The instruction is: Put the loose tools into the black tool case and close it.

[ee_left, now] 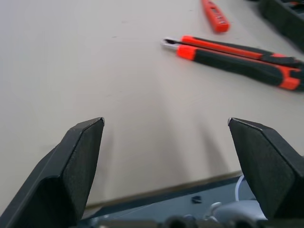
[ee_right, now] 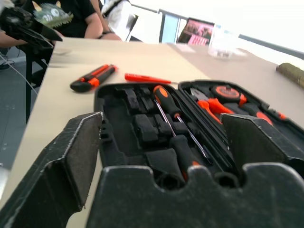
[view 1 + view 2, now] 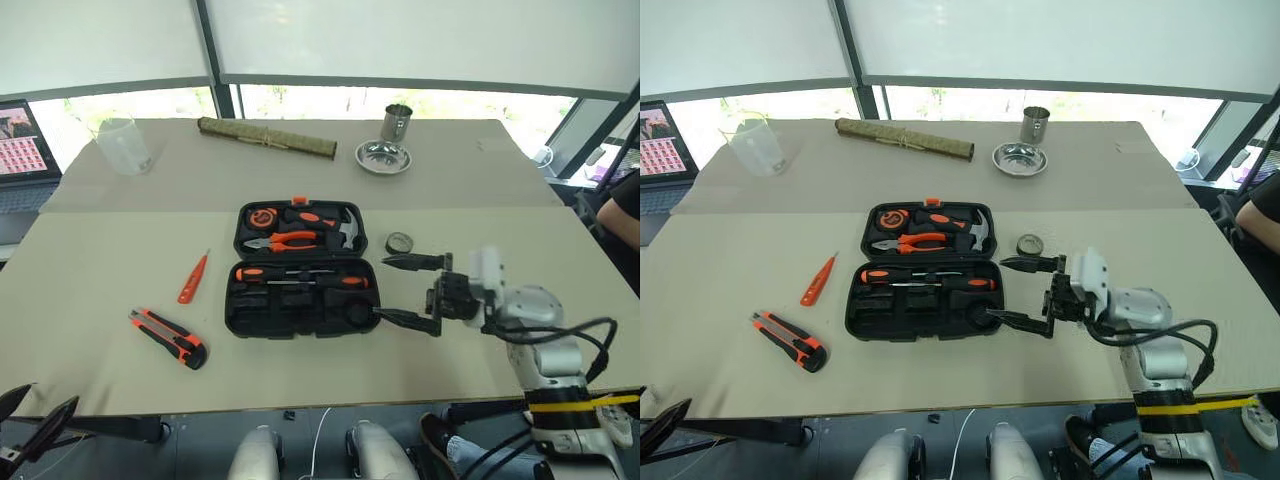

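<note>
Nearest, at the surface's left front edge, the left gripper point(image 1: 166, 156) hovers with jaws wide and empty. Ahead to its right lies the utility knife point(image 3: 168, 338), long axis slanting away-left, then the slim screwdriver point(image 3: 193, 278). Farther right, the open black tool case point(image 3: 300, 270), the right gripper point(image 3: 412, 292) wide beside it.

We see the black tool case point(image 3: 302, 270) lying open mid-table with two long screwdrivers point(image 3: 300, 276) slotted inside; slim orange screwdriver point(image 3: 192, 279) and utility knife point(image 3: 167, 338) lie toward the table's left edge, small tape roll point(image 3: 399, 243) just right of the case.
</note>
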Available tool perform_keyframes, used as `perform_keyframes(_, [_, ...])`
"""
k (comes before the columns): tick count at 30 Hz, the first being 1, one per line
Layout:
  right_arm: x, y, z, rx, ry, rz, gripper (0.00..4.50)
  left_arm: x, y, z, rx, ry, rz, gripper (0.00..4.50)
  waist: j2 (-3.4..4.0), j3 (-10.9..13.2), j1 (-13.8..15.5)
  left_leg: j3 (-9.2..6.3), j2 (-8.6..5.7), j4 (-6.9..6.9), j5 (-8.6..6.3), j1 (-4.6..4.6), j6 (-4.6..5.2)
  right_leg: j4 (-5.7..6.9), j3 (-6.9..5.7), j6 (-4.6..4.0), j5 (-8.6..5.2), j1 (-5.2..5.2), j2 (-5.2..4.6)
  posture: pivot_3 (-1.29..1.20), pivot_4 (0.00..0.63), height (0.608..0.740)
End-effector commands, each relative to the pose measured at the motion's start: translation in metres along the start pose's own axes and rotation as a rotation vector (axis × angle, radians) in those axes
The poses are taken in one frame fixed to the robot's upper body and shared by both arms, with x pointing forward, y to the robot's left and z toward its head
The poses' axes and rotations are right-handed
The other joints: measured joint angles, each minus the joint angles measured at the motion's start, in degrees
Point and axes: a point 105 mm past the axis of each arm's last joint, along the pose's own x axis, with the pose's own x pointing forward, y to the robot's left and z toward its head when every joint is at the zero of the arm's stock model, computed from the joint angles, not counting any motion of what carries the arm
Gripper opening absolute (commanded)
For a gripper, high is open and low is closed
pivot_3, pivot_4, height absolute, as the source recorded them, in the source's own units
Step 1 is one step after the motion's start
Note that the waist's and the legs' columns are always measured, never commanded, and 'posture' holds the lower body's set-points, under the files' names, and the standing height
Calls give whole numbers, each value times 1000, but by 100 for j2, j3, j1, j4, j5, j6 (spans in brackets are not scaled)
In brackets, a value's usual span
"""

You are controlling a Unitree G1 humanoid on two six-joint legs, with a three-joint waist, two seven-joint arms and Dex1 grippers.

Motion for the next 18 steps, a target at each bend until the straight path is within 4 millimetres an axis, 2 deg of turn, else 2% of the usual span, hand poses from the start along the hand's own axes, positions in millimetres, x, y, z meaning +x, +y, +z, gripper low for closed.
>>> perform_keyframes(1, [-8, -3, 13, -20, -54, -13, 4479, 10, -11, 16, -31, -3, -54, 4500, -7, 1, -10, 2, 0, 0, 0, 0, 0, 1, 1, 1, 1, 0, -1, 0, 150, 740])
perform_keyframes(3, [-7, -5, 18, -34, -70, -20, 4479, 26, -17, 33, -43, -28, -77, 4500, -10, 1, -1, 3, 1, 0, 0, -1, 0, 3, 3, 11, 7, -2, -1, 0, 150, 740])
perform_keyframes(4, [-6, -6, 21, -47, -77, -21, 4479, 41, -23, 46, -31, -28, -92, 4500, -10, 1, 14, 2, 1, 0, 0, -1, 0, 4, 2, 21, 16, -2, -1, 0, 150, 740])
perform_keyframes(9, [-1, -7, 26, -65, -90, -18, 4479, 89, -49, 89, -18, -10, -159, 4500, -9, 2, 96, 1, 0, 0, 4, -1, -3, 11, 4, -13, 41, -2, 2, 0, 150, 740])
perform_keyframes(11, [2, -6, 27, -67, -98, -16, 4479, 125, -61, 99, -25, 65, -154, 4500, -9, 4, 109, 0, -3, 0, 3, -1, -3, 9, 5, -10, 41, 0, 2, 0, 150, 740])
perform_keyframes(14, [6, -4, 27, -67, -107, -9, 4479, 154, -76, 103, -22, 134, -165, 4500, -7, 6, 131, -12, -8, 0, 4, -8, -3, 12, 3, -8, 44, -2, 7, 0, 150, 740])
perform_keyframes(18, [12, -5, 31, -83, -118, -11, 4479, 191, -79, 89, 47, 228, -101, 4500, -8, 6, 45, -10, -10, -2, -1, -9, -10, 12, 10, -4, 49, -5, 6, 0, 150, 740])
